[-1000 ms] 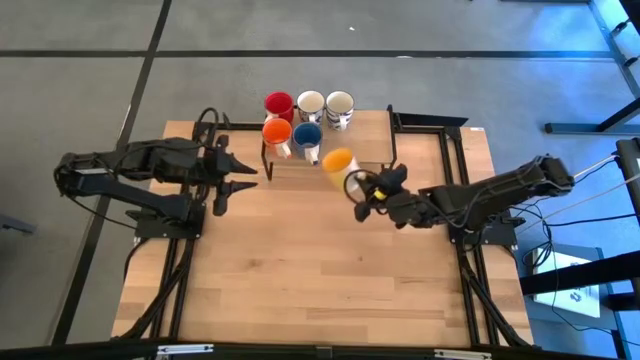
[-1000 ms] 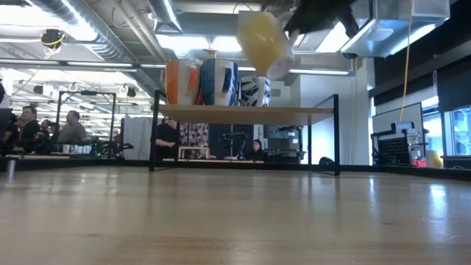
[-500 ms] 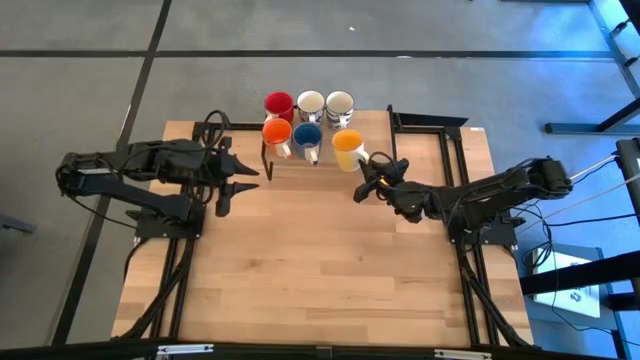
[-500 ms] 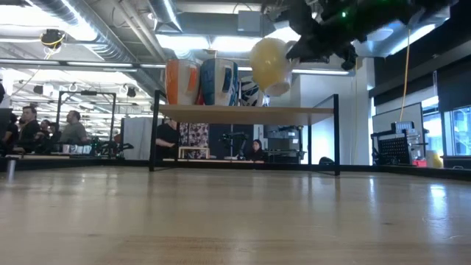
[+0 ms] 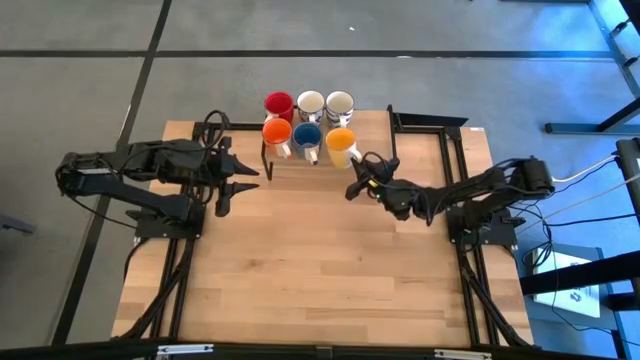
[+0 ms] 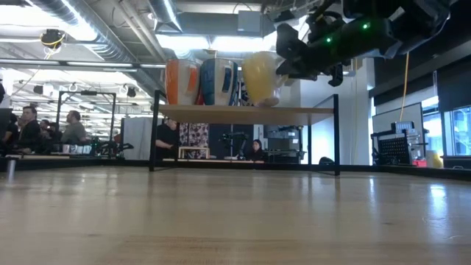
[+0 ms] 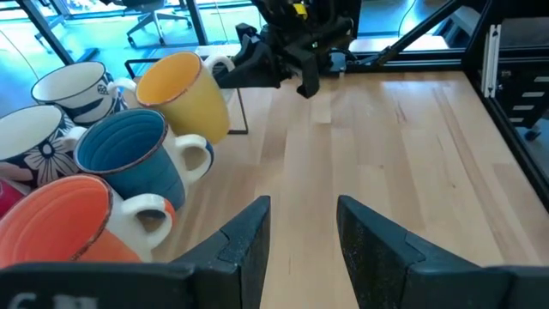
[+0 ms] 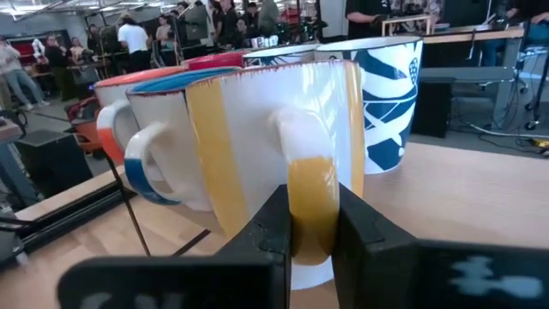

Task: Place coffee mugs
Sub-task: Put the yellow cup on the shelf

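At the top middle of the high view, the right gripper pinches the handle of the yellow mug, and the cup still leans a little as it joins the front row. It sits on the little shelf just beside the blue mug, with the orange mug next along. The red mug and two white mugs stand behind. Mugs crowd that side, so the free way out looks to be back toward the bare table. The left gripper waits at the left, fingers spread
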`<move>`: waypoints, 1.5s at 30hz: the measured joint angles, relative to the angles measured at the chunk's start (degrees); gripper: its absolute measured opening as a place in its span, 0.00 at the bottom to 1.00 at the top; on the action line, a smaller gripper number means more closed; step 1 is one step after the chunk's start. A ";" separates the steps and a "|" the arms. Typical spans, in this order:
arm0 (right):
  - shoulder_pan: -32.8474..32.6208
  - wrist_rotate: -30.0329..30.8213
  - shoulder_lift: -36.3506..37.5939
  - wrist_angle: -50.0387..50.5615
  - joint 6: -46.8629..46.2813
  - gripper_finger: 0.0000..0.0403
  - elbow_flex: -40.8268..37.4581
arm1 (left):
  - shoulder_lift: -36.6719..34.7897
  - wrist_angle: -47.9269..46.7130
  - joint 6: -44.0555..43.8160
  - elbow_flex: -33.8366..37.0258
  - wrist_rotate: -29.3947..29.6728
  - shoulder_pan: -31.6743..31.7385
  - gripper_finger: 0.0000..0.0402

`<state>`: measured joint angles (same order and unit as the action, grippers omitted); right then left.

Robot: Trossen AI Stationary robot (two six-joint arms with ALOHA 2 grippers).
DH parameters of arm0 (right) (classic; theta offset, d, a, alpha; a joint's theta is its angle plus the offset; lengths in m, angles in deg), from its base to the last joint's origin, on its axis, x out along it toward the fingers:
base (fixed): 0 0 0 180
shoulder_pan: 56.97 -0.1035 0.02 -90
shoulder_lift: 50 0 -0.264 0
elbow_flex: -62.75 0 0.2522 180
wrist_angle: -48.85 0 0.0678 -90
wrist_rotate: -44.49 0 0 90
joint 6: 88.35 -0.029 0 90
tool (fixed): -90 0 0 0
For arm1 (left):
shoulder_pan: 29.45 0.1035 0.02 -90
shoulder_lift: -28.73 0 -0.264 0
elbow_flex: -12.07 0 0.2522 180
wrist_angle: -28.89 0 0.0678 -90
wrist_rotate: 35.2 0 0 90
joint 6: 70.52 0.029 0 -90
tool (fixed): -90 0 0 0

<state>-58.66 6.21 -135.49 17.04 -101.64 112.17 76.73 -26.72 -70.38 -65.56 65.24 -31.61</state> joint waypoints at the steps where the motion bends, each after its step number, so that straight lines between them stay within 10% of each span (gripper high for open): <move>1: 0.00 0.21 -0.30 -0.08 0.08 0.08 0.00 | 0.00 0.00 0.00 0.00 0.01 0.00 0.33; 45: 3.74 -3.77 -3.61 0.93 1.64 0.12 2.12 | -0.02 0.07 0.00 0.00 0.95 -0.02 0.33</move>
<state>-54.92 2.44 -139.10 17.97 -100.00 114.29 76.71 -26.65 -70.38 -65.56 66.20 -31.63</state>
